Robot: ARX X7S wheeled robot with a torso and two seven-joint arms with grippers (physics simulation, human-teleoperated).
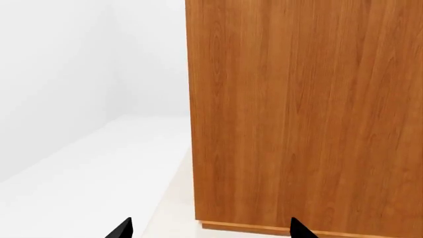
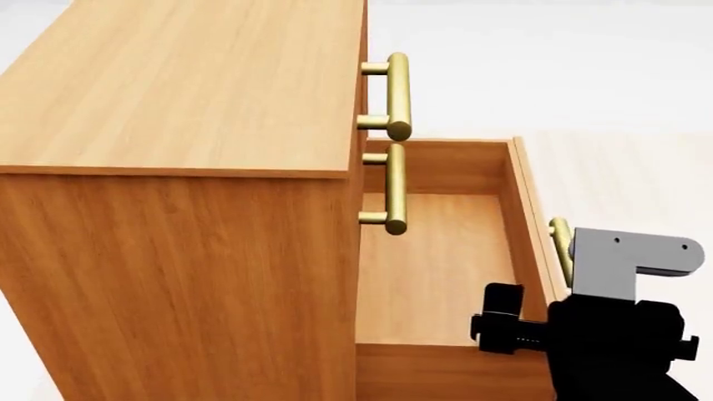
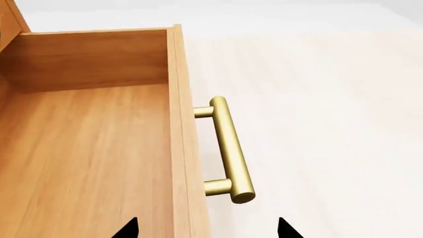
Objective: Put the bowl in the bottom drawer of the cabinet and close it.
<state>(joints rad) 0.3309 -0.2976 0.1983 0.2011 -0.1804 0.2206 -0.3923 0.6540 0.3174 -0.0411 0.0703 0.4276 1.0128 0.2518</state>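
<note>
Pale floor (image 3: 317, 99) surrounds the cabinet (image 2: 167, 167); its bottom drawer (image 2: 440, 259) is open and empty, bowl unseen. Both arms' fingers are spread, holding nothing.

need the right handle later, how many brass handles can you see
3: top drawer handle, middle drawer handle, and bottom drawer handle on the pulled-out front, mostly hidden behind the right arm in the head view.

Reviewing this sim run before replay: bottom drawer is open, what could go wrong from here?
1. The warm-brown wooden bottom drawer looks empty and no bowl shows in any view; closing now would skip the placing.
2. The right gripper hangs by the drawer's brass bar handle; a careless move could knock it.
</note>
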